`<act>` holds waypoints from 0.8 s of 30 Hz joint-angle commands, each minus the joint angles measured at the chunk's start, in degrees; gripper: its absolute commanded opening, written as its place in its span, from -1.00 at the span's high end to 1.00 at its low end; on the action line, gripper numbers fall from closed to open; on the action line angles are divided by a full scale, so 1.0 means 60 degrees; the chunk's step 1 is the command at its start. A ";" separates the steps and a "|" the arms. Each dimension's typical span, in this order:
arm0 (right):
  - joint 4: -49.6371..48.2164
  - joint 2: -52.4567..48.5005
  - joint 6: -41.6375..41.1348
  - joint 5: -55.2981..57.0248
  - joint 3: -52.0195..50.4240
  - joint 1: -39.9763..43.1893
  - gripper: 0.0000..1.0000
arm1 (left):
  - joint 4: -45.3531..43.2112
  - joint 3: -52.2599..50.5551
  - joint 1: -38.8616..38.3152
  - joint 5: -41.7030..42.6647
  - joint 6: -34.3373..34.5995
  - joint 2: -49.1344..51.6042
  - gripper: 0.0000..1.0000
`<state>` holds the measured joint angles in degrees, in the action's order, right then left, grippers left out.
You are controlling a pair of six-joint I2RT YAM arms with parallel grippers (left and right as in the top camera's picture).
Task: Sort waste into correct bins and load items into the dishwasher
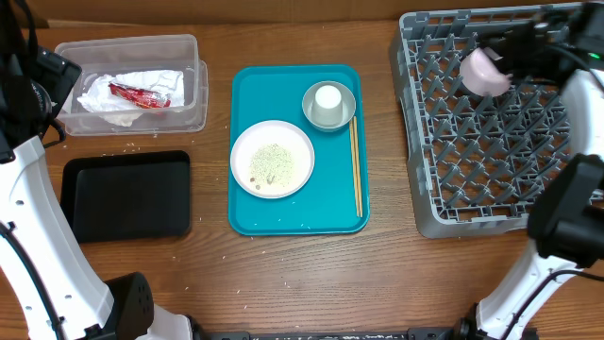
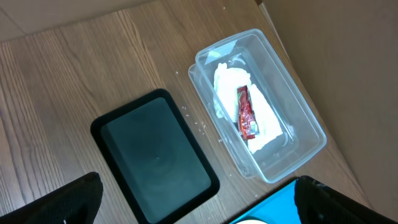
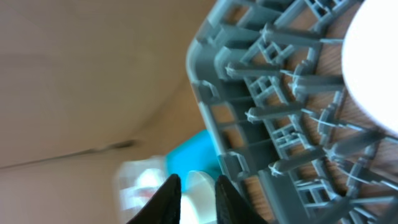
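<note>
Pinkish dish (image 1: 484, 71) in grey rack (image 1: 491, 161); napkin (image 1: 99, 99), red wrapper (image 1: 137, 95) in clear tub (image 1: 193, 104).

Table (image 1: 283, 274), tub (image 1: 193, 104), black tray (image 1: 127, 194), teal tray (image 1: 330, 203), rack (image 1: 491, 161)

Below the left gripper (image 2: 198, 180): the tub (image 2: 298, 118), clear glossy plastic, with crumpled soft paper, a napkin (image 2: 227, 84), and a shiny red wrapper (image 2: 245, 112) inside. Next to it, the black tray (image 2: 155, 155), smooth with a dull sheen. Worktop (image 2: 74, 74), matt wood grain. By the right gripper (image 3: 197, 183), the rack (image 3: 273, 112), matt grey moulded plastic, and a pinkish dish (image 1: 483, 71), smooth, glazed-looking. Between the grippers, a smooth teal tray (image 1: 250, 85), a metal bowl (image 1: 310, 94), bare wooden chopsticks (image 1: 356, 170).
</note>
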<state>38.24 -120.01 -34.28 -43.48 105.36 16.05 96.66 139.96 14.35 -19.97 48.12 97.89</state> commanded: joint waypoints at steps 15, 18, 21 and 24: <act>0.3661 0.1749 0.3155 0.5413 0.0055 -0.6437 -0.63 | 0.0022 -0.0004 0.0044 -0.0164 0.0197 0.0040 -1.00; 0.4127 0.1548 0.2189 0.6360 0.0044 -0.7213 -0.84 | 0.0022 -0.0004 0.0044 -0.0164 0.0197 0.0040 -1.00; 0.4218 0.1457 0.1912 0.6371 -0.0076 -0.7690 -1.00 | 0.0022 -0.0004 0.0044 -0.0164 0.0197 0.0040 -1.00; 0.4237 0.1475 0.1912 0.6382 -0.0069 -0.7949 -1.00 | 0.0022 -0.0004 0.0044 -0.0164 0.0197 0.0040 -1.00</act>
<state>63.86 -111.20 -20.88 -7.99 105.36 -31.07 96.66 139.96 14.35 -19.97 48.12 97.89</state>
